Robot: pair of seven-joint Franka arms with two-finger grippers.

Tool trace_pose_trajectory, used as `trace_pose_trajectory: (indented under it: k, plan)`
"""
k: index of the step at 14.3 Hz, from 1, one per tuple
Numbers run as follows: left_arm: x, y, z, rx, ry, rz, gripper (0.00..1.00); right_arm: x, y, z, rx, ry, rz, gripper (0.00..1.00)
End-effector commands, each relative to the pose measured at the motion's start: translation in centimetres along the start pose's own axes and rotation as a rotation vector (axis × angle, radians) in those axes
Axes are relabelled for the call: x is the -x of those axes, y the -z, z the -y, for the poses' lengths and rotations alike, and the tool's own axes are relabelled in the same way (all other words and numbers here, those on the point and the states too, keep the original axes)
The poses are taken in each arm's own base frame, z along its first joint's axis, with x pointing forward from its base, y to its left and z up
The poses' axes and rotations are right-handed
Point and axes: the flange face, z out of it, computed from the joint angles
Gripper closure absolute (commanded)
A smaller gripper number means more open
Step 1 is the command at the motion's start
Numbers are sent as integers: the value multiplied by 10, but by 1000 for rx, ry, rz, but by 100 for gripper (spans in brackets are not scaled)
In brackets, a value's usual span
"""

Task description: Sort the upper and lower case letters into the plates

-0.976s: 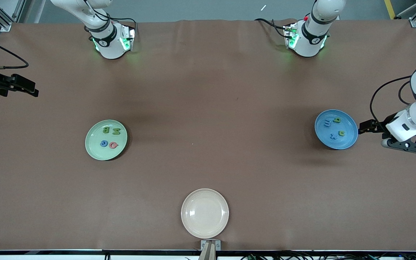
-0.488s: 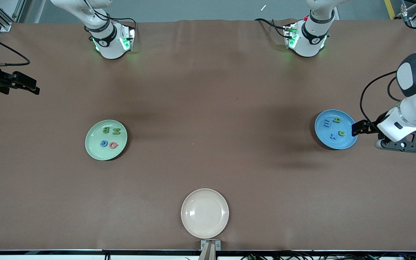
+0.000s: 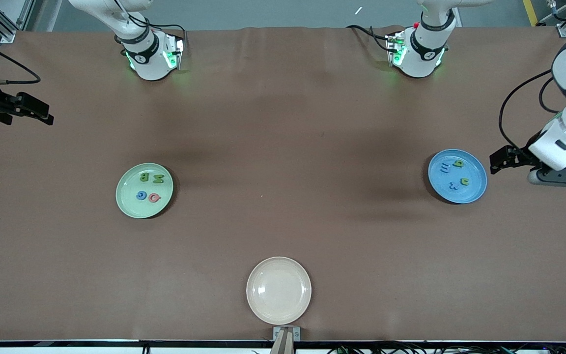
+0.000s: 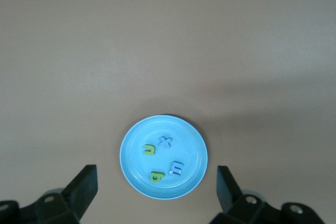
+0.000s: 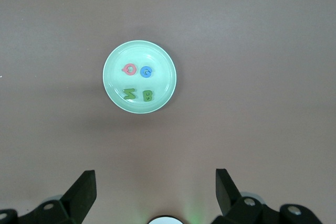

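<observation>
The pale green plate [image 3: 128,199] [image 5: 164,77] holds a green B [image 3: 144,177], a green N [image 3: 158,179], a blue G [image 3: 141,195] and a pink Q [image 3: 154,197]. The blue plate [image 3: 477,181] [image 4: 134,157] holds a blue m [image 3: 444,168], a blue x [image 3: 453,186] and two green lowercase letters [image 3: 458,163] [image 3: 465,181]. My left gripper [image 3: 496,161] [image 4: 156,178] hangs open and empty, high over the table just off the blue plate's rim. My right gripper [image 3: 42,113] [image 5: 155,179] is open and empty over the table's edge at the right arm's end, well away from the green plate.
An empty cream-beige plate [image 3: 278,268] sits near the table edge closest to the front camera, midway between the two arms. Both arm bases [image 3: 148,56] [image 3: 418,51] stand at the table edge farthest from that camera.
My left gripper swung in toward the blue plate's rim, then drew back off it and toward the bases' side. The right gripper drifted slightly. All letters stayed put.
</observation>
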Motion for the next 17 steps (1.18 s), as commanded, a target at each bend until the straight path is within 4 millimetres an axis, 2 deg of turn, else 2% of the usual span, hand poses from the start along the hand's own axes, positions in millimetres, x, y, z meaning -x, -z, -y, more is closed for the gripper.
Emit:
trace_pose_trajectory:
  k: [1, 3, 5, 8, 11, 13, 17]
  plan:
    - [11, 15, 1, 21, -9, -18, 0, 12, 3, -1, -14, -6, -21, 0]
    - [15, 25, 4, 27, 0, -23, 0, 15, 7, -1, -14, -6, -30, 0]
    - [27, 53, 8, 28, 7, -60, 0, 16, 10, -1, -14, -5, -35, 0]
    - [38, 83, 11, 27, 16, -91, 0, 16, 10, -1, -14, -3, -38, 0]
    - [44, 103, 12, 25, 26, -127, 0, 16, 10, -5, -52, -10, -42, 0]
    - [36, 114, 13, 19, 25, -151, 0, 15, 11, -5, -52, -7, -52, 0]
    - [2, 125, 12, 11, 11, -106, 0, 15, 13, -5, -36, -1, -65, 0]
